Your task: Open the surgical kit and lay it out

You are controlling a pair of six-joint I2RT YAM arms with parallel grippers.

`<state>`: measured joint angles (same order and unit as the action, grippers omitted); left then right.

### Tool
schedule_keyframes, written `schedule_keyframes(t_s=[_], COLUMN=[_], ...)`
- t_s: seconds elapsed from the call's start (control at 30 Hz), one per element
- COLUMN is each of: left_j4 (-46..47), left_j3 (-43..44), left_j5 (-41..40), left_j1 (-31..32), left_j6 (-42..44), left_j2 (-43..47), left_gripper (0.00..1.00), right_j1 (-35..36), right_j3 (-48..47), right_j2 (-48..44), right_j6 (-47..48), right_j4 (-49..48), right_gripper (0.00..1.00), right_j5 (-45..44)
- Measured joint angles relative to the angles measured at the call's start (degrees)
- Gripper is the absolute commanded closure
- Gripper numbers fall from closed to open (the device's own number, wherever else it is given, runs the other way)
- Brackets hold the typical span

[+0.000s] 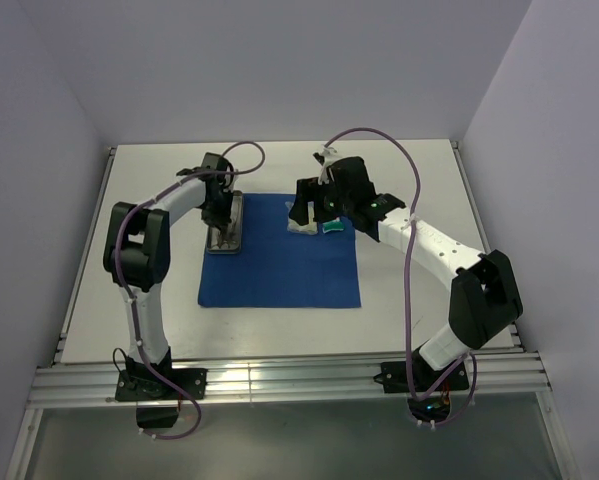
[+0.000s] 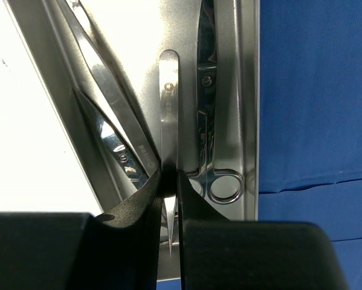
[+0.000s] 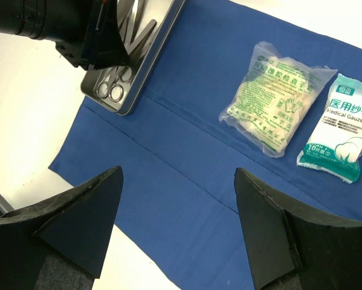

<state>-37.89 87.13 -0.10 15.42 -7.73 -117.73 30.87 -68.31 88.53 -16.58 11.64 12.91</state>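
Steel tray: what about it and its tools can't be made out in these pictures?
- Top view: the left hand covers most of the tray; its contents are too small to tell.
- Left wrist view: the hand's black fingers cover part of the tweezers; picture edges cut off the tray.
- Right wrist view: the left hand hides the tray's far part.

White table (image 1: 279, 330) (pale lilac walls (image 1: 279, 60))

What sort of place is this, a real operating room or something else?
Probably a robot test cell, not a clinic: plain pale lilac walls boxing in a table, left arm and right arm mounted on an aluminium rail, a blue cloth.
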Motion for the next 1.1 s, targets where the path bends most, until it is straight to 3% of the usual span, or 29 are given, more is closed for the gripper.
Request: schedule_keyframes(t_s=[0.27, 0.57, 0.77, 0.9, 1.1], left_j4=[-2.08, -2.45, 5.4, 12.13, 18.88], left_j3=[2.25, 1.22, -14.56, -23.52, -36.76], left_j5=[-0.92, 2.1, 11.15, 14.25, 15.26], left_j1=[-0.02, -0.22, -0.48, 0.37, 6.21], left_j6=[-0.02, 0.26, 3.21, 9.79, 28.24], left_j2=[1.9, 12.81, 34.34, 48.94, 65.05], left_gripper=[1.0, 1.0, 1.0, 1.0, 1.0], right_j1=[0.0, -0.02, -1.75, -4.15, -4.61], right_j3=[-0.7, -1.55, -1.36, -0.11, 0.68], right_j2=[0.0, -1.22, -5.62, -10.38, -13.84], right_j6=[-0.02, -0.26, -5.68, -12.44, -18.14], right_j4=[0.15, 0.98, 0.72, 0.04, 2.64], right_gripper=[0.19, 0.2, 0.19, 0.2, 0.21], right_j5=[0.04, 0.0, 2.38, 6.54, 13.55])
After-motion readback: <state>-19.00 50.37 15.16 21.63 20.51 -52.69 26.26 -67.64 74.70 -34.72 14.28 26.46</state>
